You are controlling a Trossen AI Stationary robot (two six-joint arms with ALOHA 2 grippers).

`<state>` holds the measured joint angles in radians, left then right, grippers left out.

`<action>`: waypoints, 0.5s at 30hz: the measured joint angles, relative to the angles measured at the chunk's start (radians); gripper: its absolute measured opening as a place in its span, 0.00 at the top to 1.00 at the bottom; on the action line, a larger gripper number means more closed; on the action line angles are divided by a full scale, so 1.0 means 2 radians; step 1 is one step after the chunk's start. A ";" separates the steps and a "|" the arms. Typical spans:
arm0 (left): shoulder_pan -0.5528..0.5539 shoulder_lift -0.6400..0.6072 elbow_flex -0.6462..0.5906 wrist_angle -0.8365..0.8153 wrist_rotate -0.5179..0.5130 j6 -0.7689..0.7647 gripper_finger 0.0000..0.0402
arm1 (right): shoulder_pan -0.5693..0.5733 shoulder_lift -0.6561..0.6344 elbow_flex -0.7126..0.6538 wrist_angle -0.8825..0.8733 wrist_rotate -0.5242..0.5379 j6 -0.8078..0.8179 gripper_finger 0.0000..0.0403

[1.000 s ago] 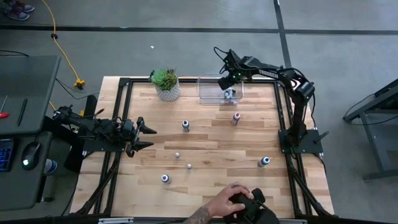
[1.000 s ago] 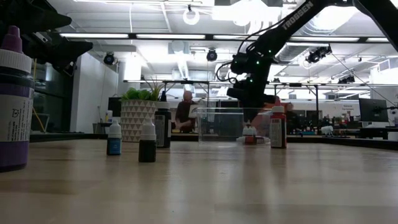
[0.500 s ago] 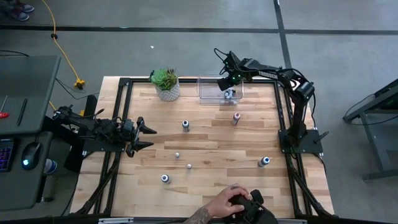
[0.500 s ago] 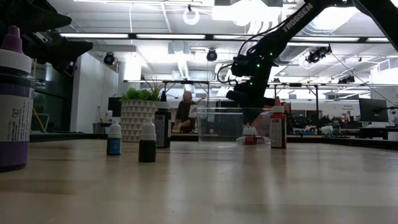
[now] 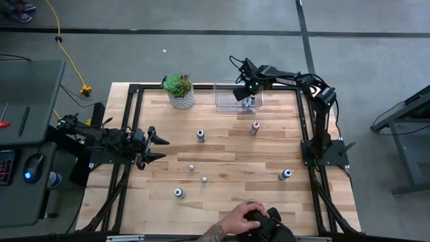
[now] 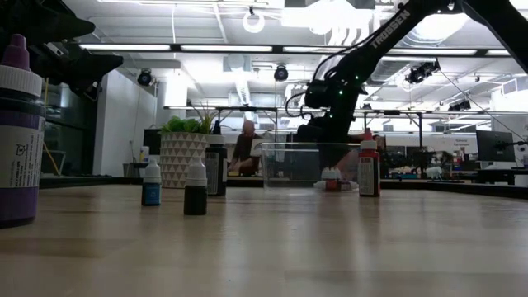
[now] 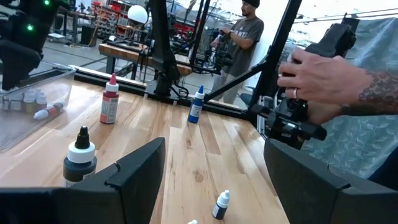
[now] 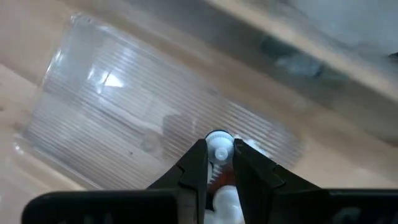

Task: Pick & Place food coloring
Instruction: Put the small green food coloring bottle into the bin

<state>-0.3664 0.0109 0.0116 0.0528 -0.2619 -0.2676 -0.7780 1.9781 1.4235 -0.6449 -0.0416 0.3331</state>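
Six bottles are out on the table (image 5: 222, 181) in the high view: dark-capped one (image 5: 200, 136) and red-capped one (image 5: 254, 126) mid-frame, blue-capped one (image 5: 285, 175) at right, two small ones and a big purple-capped one lower centre. My right gripper (image 5: 246, 92) hangs over the clear bin (image 5: 225, 96) at upper centre, jaws narrow with a small white-capped bottle (image 8: 218, 148) between the fingers; whether they pinch it or have let go I can't tell. More small bottles lie under it in the bin. Looks like the drop-off step; next I'd open wider if it's not free, lift clear of the bin wall, then go for the red-capped one, nearest. My left gripper (image 5: 156, 146) waits at left, jaws wide.
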 joint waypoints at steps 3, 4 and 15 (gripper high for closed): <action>0.000 0.000 0.000 0.000 0.000 0.000 0.32 | 0.000 0.009 0.000 0.002 -0.008 0.002 0.85; 0.000 0.000 0.000 0.000 0.000 0.000 0.32 | 0.001 0.009 0.000 0.004 -0.011 0.002 0.84; 0.000 0.000 0.000 0.000 0.000 0.000 0.32 | 0.001 0.010 0.000 0.003 -0.007 0.002 0.82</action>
<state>-0.3665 0.0108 0.0116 0.0528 -0.2619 -0.2676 -0.7769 1.9972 1.4239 -0.6380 -0.0563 0.3373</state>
